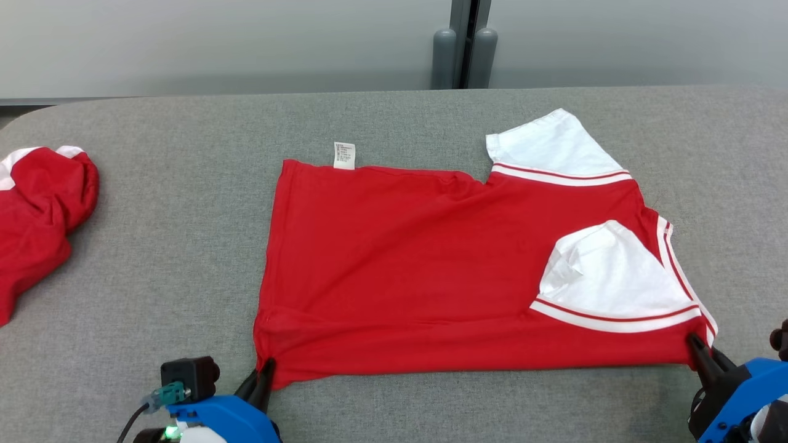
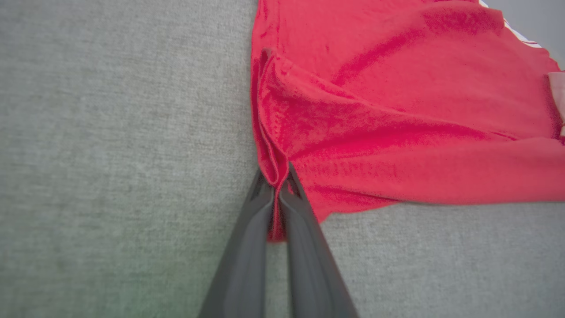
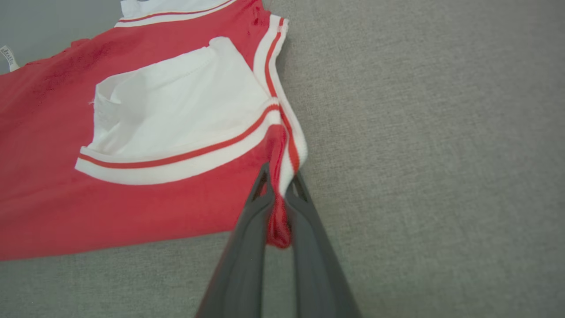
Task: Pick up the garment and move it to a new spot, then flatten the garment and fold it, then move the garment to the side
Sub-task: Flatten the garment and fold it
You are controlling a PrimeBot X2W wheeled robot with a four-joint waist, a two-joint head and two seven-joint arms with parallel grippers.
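Observation:
The garment [image 1: 418, 264] is a red T-shirt with white, red-striped sleeves, lying folded lengthwise across the grey table [image 1: 184, 154]. One white sleeve is folded onto the red body, the other points to the far edge. My left gripper [image 1: 266, 369] is shut on the garment's near left corner, where red cloth [image 2: 353, 132] bunches between the dark fingers [image 2: 247, 247] of the left gripper [image 2: 276, 176]. My right gripper [image 1: 697, 344] is shut on the near right corner by the striped neckline. There the garment [image 3: 132, 198] is pinched in the right gripper [image 3: 278, 176].
A second red and white garment [image 1: 37, 209] lies crumpled at the table's left edge. A white label [image 1: 344, 155] sticks out at the shirt's far edge. Behind the table stand a pale wall and a grey post [image 1: 463, 58].

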